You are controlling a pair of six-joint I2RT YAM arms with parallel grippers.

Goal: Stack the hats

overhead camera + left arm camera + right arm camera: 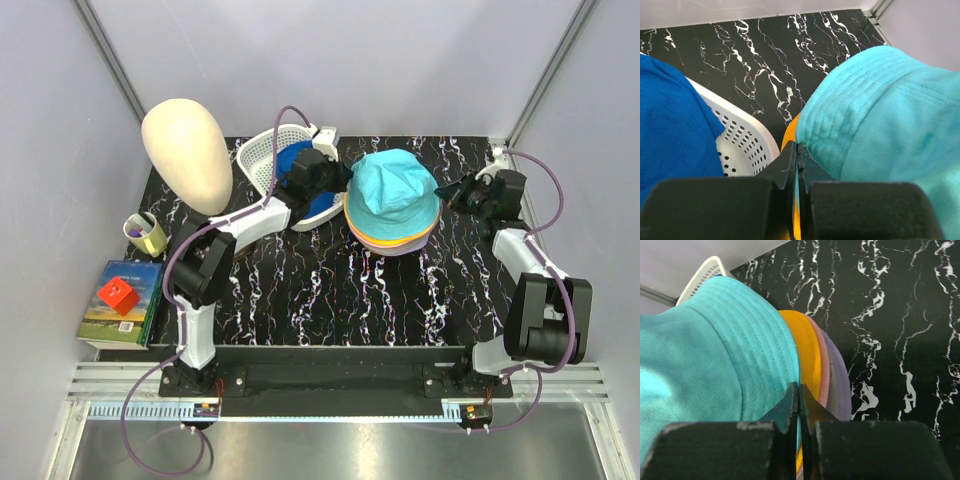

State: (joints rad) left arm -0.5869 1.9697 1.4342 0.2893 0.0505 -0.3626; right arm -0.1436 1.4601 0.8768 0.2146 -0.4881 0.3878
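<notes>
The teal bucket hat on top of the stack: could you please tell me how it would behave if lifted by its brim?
Probably floppy: the teal bucket hat is soft stitched fabric, so its brim would likely sag wherever unsupported. Likely light for its size. It may drag the orange hat nested beneath it along.

Both arms reach forward, left gripper (798,150) and right gripper (799,390) closed.

Cream mannequin head (187,150) stood upright at far left corner of black marbled tabletop (330,300). White perforated basket (258,158) tilted beside it. Cup (143,232) and book (120,310) placed left of tabletop. Red cube (117,296) laid on book.
</notes>
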